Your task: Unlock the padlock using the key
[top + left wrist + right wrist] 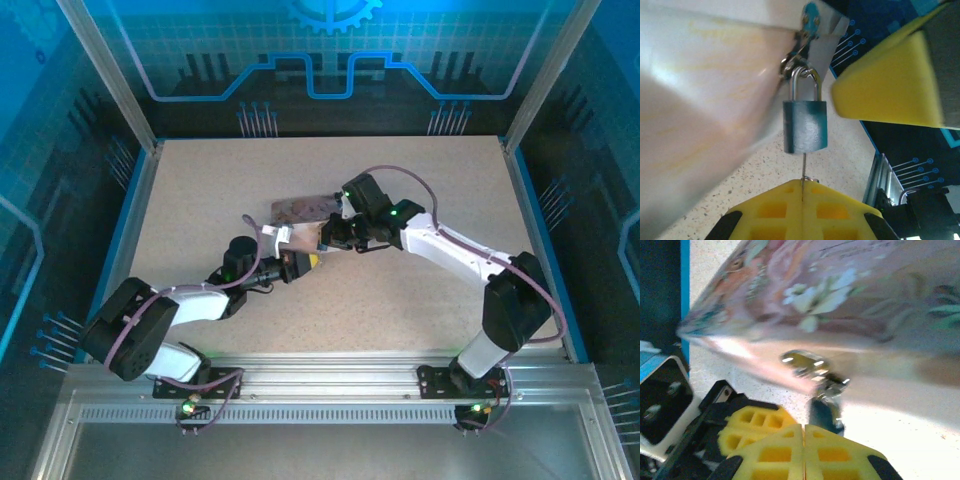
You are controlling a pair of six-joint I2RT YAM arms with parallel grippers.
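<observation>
- Padlock (pixel 805 125) is hooked by its thin silver loop through the little clasp (pixel 800 45) on the side of the pink tin (pixel 700 115). Its blue body sticks out over the speckled table (pixel 765 180).
- The key (pixel 803 172) is very thin (it looks like a dark line in the left wrist view). It lines up with the padlock, and its end meets the bottom of the blue body.
- The left gripper (pixel 802 195) has its two yellow fingers pressed together, with the key pinched in the crack between them.
- The right gripper (pixel 804 440) has its fingers squeezed together too, with nothing between them. In the right wrist view the padlock peeks out just behind their tips.
- In the left wrist view a yellow finger of the right gripper sits just beside the padlock, with a small gap between them.
- From above, both arms reach in to the middle of the table. Their grippers come close together at the near side of the tin.
</observation>
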